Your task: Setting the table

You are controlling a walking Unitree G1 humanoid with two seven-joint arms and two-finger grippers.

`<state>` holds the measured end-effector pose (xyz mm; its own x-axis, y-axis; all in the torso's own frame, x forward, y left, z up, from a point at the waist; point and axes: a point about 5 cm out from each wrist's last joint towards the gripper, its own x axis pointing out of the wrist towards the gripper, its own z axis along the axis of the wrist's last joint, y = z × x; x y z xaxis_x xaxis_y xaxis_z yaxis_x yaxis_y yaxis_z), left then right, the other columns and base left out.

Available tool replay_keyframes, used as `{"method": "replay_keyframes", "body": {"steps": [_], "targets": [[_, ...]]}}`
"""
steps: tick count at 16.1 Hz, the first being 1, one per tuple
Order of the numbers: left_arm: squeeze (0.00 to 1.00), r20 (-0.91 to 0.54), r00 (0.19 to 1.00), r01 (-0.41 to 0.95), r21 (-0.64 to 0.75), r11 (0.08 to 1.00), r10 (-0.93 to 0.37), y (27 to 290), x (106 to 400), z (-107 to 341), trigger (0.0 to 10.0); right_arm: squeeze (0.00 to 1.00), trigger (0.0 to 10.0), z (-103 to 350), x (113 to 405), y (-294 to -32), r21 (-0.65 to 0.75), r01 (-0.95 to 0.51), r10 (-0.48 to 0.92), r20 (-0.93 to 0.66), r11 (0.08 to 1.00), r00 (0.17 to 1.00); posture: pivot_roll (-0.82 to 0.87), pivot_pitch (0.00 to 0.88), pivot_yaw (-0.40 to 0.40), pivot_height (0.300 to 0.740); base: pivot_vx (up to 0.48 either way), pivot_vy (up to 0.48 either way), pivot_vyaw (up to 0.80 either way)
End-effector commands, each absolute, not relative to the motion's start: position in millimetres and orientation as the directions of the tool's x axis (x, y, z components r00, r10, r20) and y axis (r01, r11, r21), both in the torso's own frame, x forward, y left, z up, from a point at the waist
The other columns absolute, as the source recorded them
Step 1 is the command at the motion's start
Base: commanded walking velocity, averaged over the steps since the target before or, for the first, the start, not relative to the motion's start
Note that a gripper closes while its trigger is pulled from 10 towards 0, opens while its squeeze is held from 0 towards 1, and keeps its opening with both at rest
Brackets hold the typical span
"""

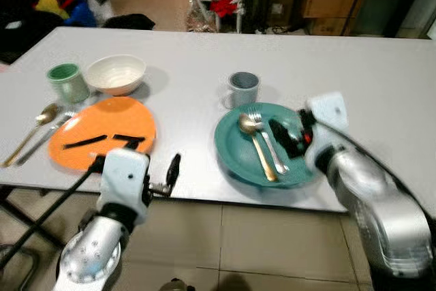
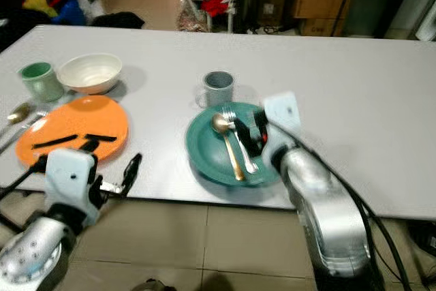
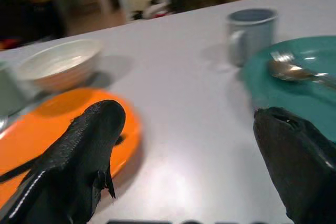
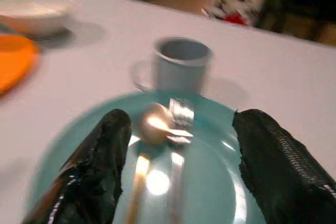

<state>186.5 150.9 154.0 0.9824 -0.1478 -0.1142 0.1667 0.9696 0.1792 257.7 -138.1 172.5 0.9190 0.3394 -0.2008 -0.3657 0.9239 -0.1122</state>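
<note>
Grey table, tiled floor below its near edge, dim clutter past the far edge.

My right gripper hangs low over the teal plate, fingers spread wide, holding nothing. Between them lie a gold spoon and a silver fork, side by side on the plate, handles toward the near edge. The plate sits at the near edge, right of the table's middle. A grey mug stands just beyond the plate, on the far side.

My left gripper is at the near edge, between the two plates, fingers wide apart and empty. The orange plate lies to its left. There are dark strips on that plate. Beyond that plate, a white bowl and a green cup beside it. A gold spoon and a silver utensil lie on the table left of the orange plate, near the left edge.
</note>
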Motion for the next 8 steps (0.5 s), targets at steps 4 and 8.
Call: {"method": "replay_keyframes", "body": {"steps": [4,8], "targets": [[0.00,-0.050,0.994,0.106,0.195,0.975,-0.098,152,192,160,10.0,1.00,10.0,175,243,-131,-0.072,-0.397,0.389,-0.110,0.915,0.915,-0.02,0.000,0.074,0.740,0.000,0.000,0.80],[0.00,-0.021,0.994,0.112,0.209,0.971,-0.110,152,204,160,10.0,1.00,10.0,161,227,-140,-0.036,-0.332,0.327,-0.100,0.943,0.940,-0.07,0.000,0.111,0.740,0.000,0.000,0.80]]}}
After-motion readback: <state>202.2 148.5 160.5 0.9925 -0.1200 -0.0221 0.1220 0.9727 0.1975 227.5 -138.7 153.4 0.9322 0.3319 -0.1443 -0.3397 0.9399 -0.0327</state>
